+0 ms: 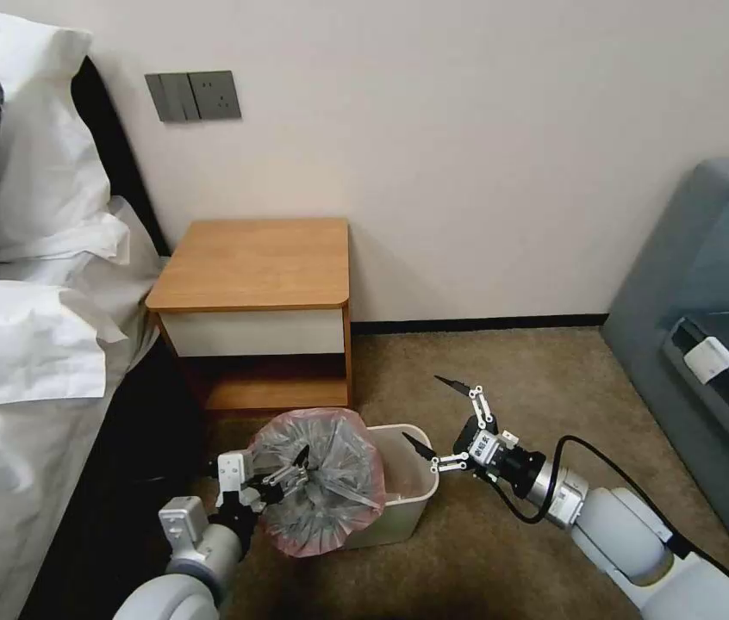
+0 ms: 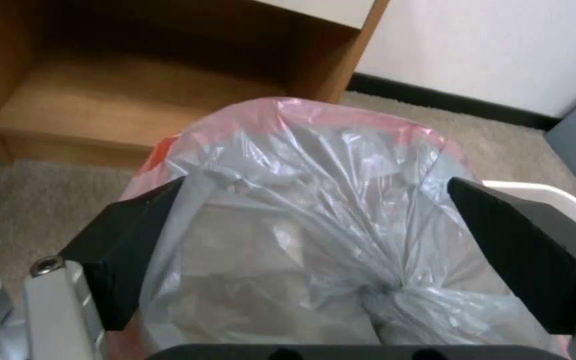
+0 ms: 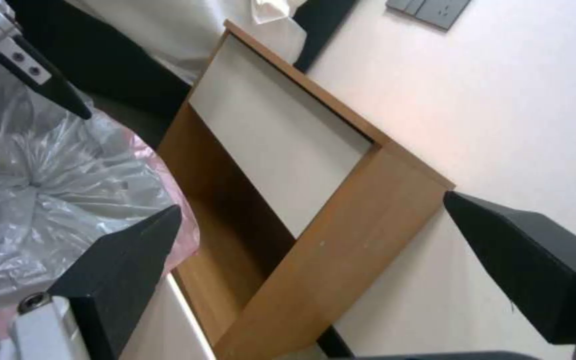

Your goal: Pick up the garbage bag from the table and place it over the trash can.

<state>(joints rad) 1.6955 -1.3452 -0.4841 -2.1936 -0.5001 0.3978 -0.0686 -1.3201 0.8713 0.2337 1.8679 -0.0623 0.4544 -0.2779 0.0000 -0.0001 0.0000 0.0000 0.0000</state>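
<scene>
**Bag half over the bin**

While your left gripper (image 1: 289, 476) spreads wide over the crinkly translucent grey garbage bag with pink edging (image 1: 321, 482), that bag drapes the left end of the cream-white plastic trash can (image 1: 408, 491). Your right gripper (image 1: 435, 420) hovers wide open, empty, beside the bin's right rim. Fitting looks underway; next, pull the mouth across. One bag, one bin, one orange-brown wooden nightstand table (image 1: 252, 263).

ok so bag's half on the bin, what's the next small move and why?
Probably move the open right hand in to the garbage bag hem and draw it toward the far rim. The bag bunches over the trash can end nearest the left hand, which is open against the plastic, and the right-side rim is bare.
</scene>
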